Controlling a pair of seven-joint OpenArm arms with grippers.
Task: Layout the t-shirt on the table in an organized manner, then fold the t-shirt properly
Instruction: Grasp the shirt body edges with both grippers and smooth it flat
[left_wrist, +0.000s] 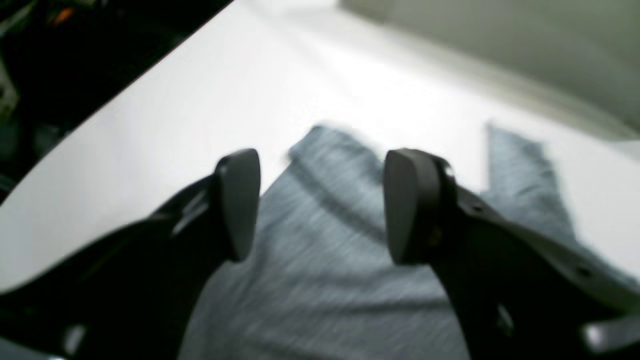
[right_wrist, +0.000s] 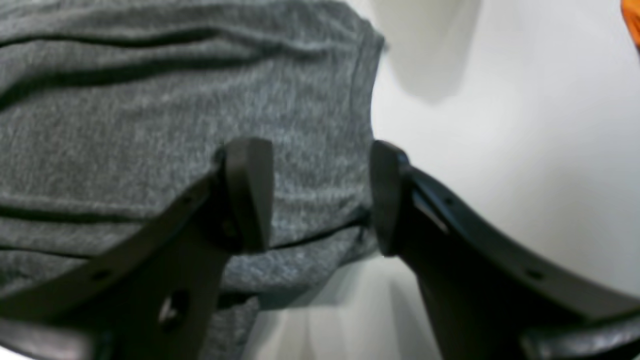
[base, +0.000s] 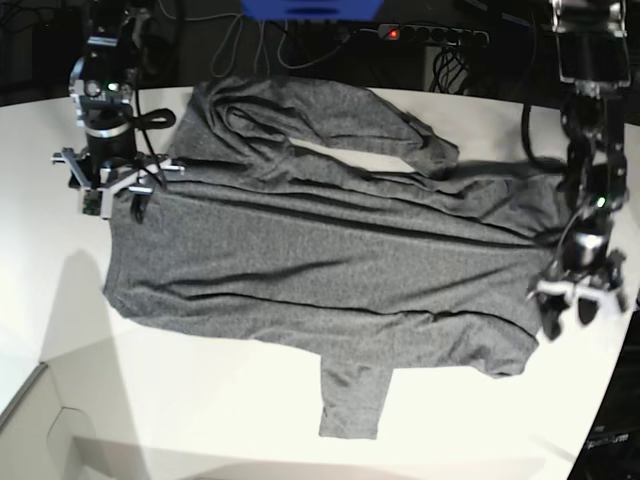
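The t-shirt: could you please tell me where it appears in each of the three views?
Left wrist: t-shirt fills lower centre, behind the open left gripper.
Right wrist: it covers the left half, its edge between the open right gripper jaws.
Base: spread across the centre.
Shared landmark: the white table.

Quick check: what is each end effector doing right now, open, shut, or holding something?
Left end effector: open, above the t-shirt, holding nothing.
Right end effector: open, straddling the shirt's edge, not clamped on it.
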